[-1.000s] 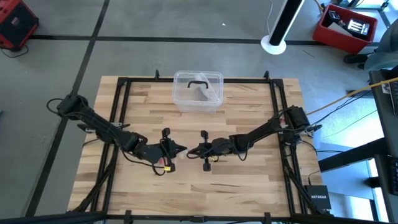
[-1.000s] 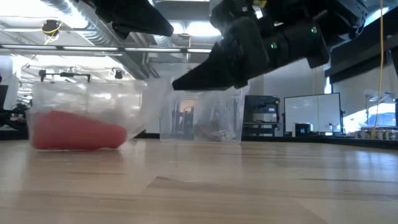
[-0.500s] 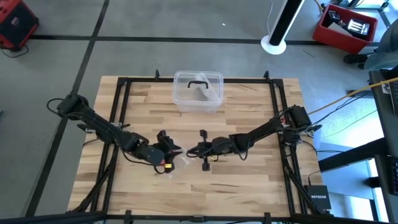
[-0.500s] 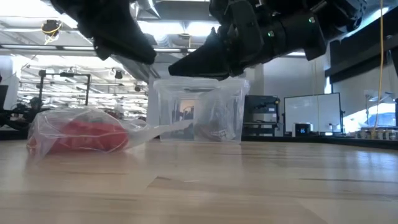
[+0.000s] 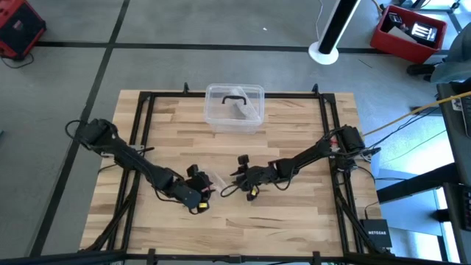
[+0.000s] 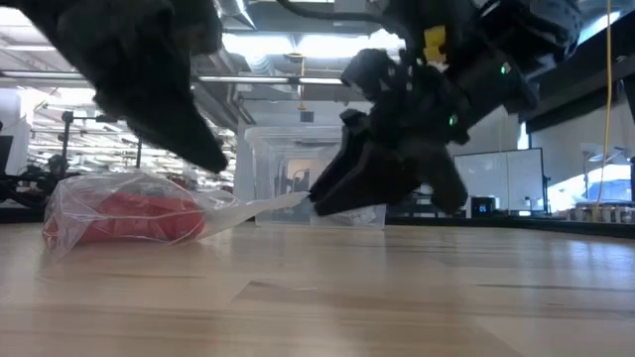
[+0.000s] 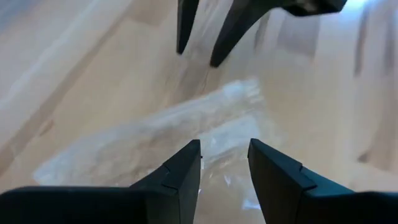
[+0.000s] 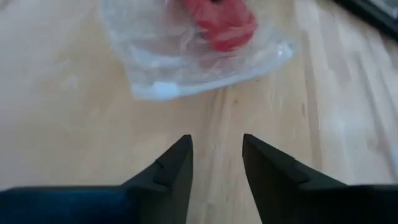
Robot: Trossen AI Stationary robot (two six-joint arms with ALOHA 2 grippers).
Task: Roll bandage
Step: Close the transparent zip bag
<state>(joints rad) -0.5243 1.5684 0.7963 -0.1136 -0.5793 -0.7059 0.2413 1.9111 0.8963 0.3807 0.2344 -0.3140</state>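
Note:
The red bandage (image 6: pixel 124 213) (image 8: pixel 219 23) lies bunched inside a clear plastic bag (image 8: pixel 186 59) (image 5: pixel 214 182) that rests flat on the table's middle, near the front. The bag's empty tail (image 6: pixel 263 205) trails toward my right gripper. My left gripper (image 7: pixel 225 149) (image 5: pixel 199 193) hovers open just over the bag, slanting down. My right gripper (image 8: pixel 216 144) (image 5: pixel 232 177) stands open, slanting down, a little short of the bag's edge. The two grippers face each other across the bag.
A clear plastic box (image 5: pixel 234 108) with a black handle stands at the table's far middle. A black frame (image 5: pixel 140 110) runs along the table's sides. Bare wood lies to the left, right and near side of the bag.
Both grippers have let go of the bag; its tail, drawn up toward the grippers a second ago, now juts out above the table toward my right gripper. My left gripper has sunk and gone toward the near edge, rolling its wrist. My right gripper has rolled and tipped down almost in place.

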